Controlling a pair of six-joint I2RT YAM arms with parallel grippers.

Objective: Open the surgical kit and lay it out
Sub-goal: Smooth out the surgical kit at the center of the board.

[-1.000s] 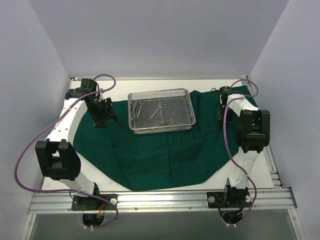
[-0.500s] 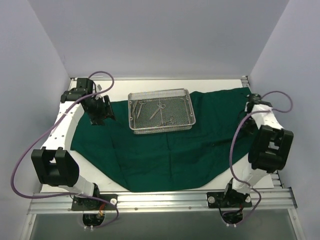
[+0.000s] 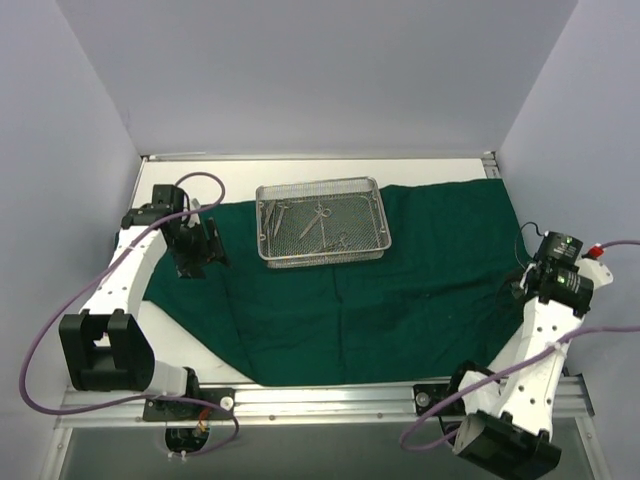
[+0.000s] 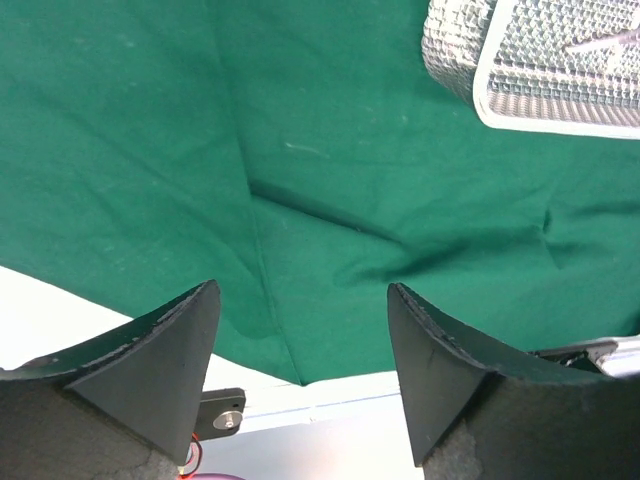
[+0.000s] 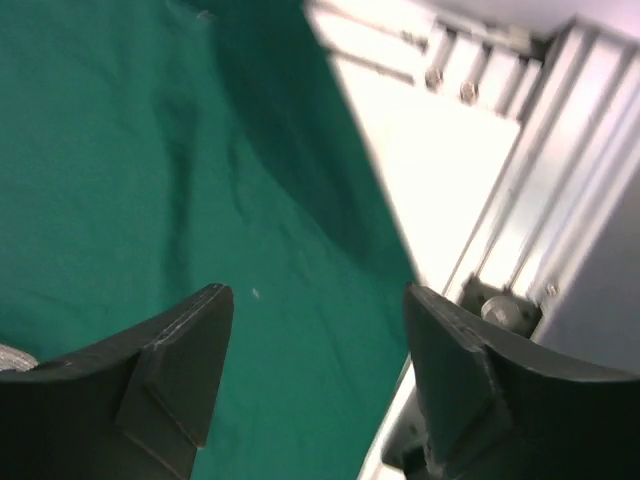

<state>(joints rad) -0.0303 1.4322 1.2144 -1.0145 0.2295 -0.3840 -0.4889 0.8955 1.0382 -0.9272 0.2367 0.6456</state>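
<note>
the white tabletop (image 3: 300, 166) carries the dark green drape (image 3: 400, 285), spread across most of it with a few creases. the mesh tray (image 3: 320, 184) sits on the drape's far middle, thin steel instruments (image 3: 316, 222) lying loose inside. my left fingers (image 4: 170, 340) are spread wide, holding nothing, above the drape's left part, well apart from the tray. my right fingers (image 5: 180, 340) gape wide too, empty, over the drape's right edge.
</note>
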